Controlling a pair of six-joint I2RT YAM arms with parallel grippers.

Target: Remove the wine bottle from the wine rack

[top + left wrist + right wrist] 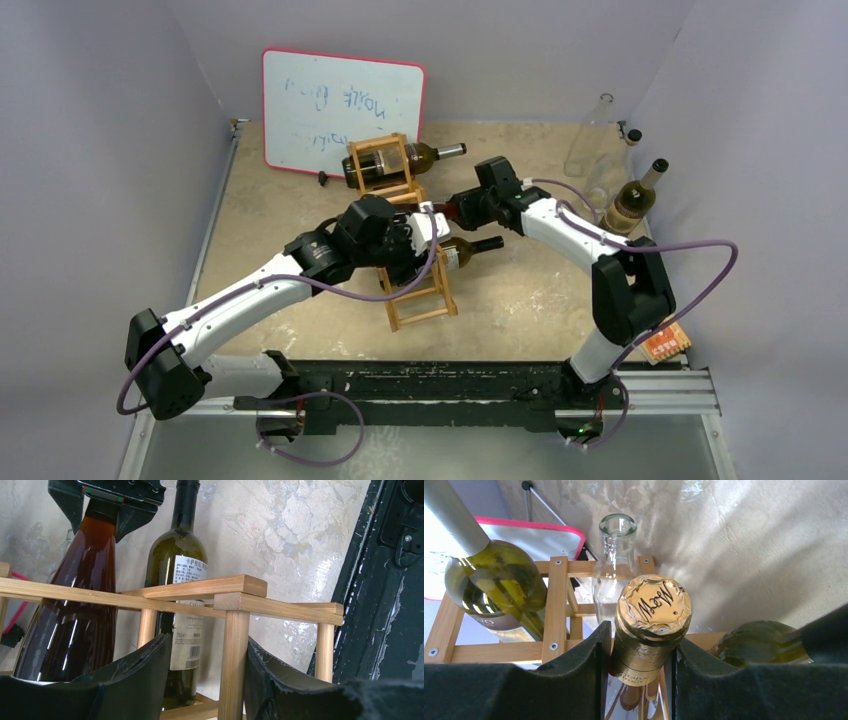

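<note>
The light tan wooden wine rack [420, 300] lies mid-table with four bottles in it. My right gripper [462, 209] is shut on the gold-foil neck of the middle brown wine bottle [654, 605], whose body [75, 605] sits inside the rack. That gripper also shows at the top of the left wrist view [107, 505]. My left gripper [412, 236] is open and straddles a rack post [233, 660]. Its right finger [285, 680] rests against the post and its left finger [135, 680] stands apart. A green bottle with a white label [180, 575] lies beside the brown one.
A red-edged whiteboard [340, 110] leans on the back wall behind the rack. An olive bottle [420, 158] lies in the rack's far slot. Clear bottles [590, 135] and another wine bottle [635, 200] stand at the right wall. An orange packet [665, 342] lies by the right arm's base.
</note>
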